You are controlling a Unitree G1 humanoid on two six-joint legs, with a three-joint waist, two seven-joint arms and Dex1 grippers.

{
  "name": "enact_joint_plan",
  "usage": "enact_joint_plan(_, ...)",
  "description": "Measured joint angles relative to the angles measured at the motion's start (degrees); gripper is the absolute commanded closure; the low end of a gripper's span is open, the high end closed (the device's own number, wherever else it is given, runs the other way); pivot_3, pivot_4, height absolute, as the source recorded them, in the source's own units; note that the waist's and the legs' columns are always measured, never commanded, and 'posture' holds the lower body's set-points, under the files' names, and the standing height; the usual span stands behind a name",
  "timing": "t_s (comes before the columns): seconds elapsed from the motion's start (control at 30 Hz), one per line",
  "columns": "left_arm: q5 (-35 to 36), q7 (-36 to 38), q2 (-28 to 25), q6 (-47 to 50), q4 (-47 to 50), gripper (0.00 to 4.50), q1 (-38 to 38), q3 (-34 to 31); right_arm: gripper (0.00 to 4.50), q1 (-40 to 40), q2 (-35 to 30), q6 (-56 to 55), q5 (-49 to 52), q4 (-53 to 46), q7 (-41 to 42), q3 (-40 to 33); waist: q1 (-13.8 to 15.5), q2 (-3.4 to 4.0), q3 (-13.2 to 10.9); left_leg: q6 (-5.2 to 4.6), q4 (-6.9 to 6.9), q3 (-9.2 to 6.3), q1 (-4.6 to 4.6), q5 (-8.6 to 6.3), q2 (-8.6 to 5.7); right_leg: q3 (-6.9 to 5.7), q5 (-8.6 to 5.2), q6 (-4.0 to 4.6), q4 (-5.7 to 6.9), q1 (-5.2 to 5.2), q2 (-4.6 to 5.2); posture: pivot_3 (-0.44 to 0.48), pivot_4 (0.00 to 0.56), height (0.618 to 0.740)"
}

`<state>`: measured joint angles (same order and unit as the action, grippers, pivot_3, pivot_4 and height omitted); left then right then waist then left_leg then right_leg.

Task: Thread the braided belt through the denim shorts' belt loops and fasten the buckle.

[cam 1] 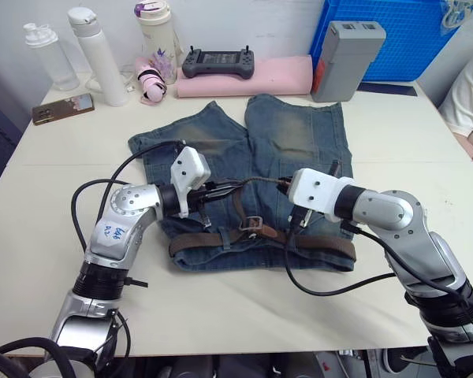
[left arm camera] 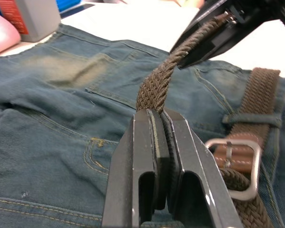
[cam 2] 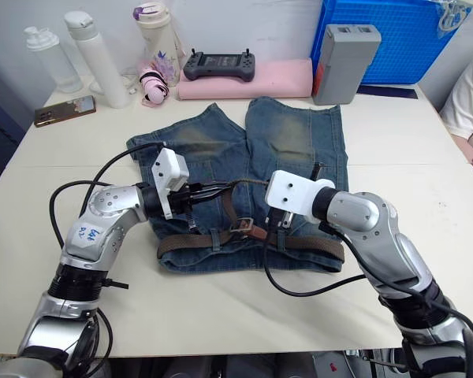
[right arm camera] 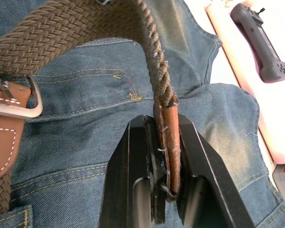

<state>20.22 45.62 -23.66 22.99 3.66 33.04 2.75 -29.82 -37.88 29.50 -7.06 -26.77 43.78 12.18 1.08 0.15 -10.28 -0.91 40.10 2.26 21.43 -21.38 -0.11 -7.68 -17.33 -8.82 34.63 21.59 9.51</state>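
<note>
Braided belt between both clamped pincers

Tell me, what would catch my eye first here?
Two silver arms meet over faded blue-grey denim shorts spread on the white table. Between them, the left tool pinches the strap and the right tool the free end of a dark brown braided belt, holding it raised above the cloth. The belt's silver rectangular buckle lies on the waistband below.

Denim shorts flat on desk, waistband nearest robot. Braided belt across waistband; buckle mid-waistband. Bottles, handheld controller along the desk's far edge behind shorts.
</note>
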Motion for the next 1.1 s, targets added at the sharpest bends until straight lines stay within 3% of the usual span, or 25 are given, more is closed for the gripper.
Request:
enact_joint_plan(0.13,5.1,-2.0,3.9,2.4,1.9,4.5,-1.1,-2.6,1.34,1.0,0.1,5.8,1.2,-0.6,-0.8,-1.6,0.1,0.0,0.0,0.0,0.01,-0.06,0.0,0.0,0.0,0.0,0.0,0.0,0.01,-0.01,0.0,0.0,0.15,0.714)
enact_joint_plan(0.33,7.2,-3.4,5.1,3.9,4.9,4.5,-3.6,-3.9,1.34,2.2,-0.4,9.6,1.9,0.6,-1.6,-4.4,0.0,0.0,0.0,0.0,0.0,-0.05,-0.01,0.0,0.01,0.02,0.0,0.0,0.0,0.0,0.0,0.0,0.15,0.714)
enact_joint_plan(0.43,7.8,-4.8,6.0,4.7,5.4,4.5,-4.2,-4.1,2.01,2.1,1.6,12.2,5.1,0.3,-1.5,-5.6,0.0,0.0,0.0,0.0,0.01,-0.06,-0.02,0.0,0.01,0.04,0.0,0.0,-0.01,0.0,0.0,0.0,0.15,0.714)
enact_joint_plan(0.6,10.8,-9.8,9.8,7.2,6.9,4.5,-5.3,-6.1,4.48,2.0,5.4,16.0,9.5,-1.5,-2.0,-5.7,0.2,0.0,0.0,0.0,0.02,-0.17,-0.02,0.0,0.0,0.04,0.0,0.0,0.0,-0.01,0.0,0.0,0.15,0.714)
enact_joint_plan(0.77,13.3,-12.8,11.0,9.0,8.4,4.5,-6.9,-7.9,4.48,2.0,9.4,21.4,15.0,-5.8,-2.3,-4.6,-0.1,0.0,0.0,0.0,-0.02,-0.21,-0.04,0.0,0.02,0.04,0.0,0.0,0.01,0.0,0.0,0.0,0.15,0.714)
enact_joint_plan(1.0,14.2,-13.4,11.1,10.3,11.4,4.5,-8.3,-7.0,4.48,4.2,11.6,25.7,15.9,-6.6,-6.6,4.6,-0.1,0.0,0.0,0.0,-0.01,-0.22,-0.09,0.0,0.0,0.08,0.0,0.0,0.01,-0.03,0.0,0.0,0.15,0.714)
enact_joint_plan(1.1,14.3,-13.5,10.9,10.8,11.6,4.5,-8.6,-6.7,4.48,4.2,9.5,25.5,13.9,-6.0,-7.7,9.8,-0.2,0.0,0.0,0.0,-0.01,-0.21,-0.1,0.0,0.0,0.09,0.0,0.0,0.0,-0.03,0.0,0.0,0.15,0.714)
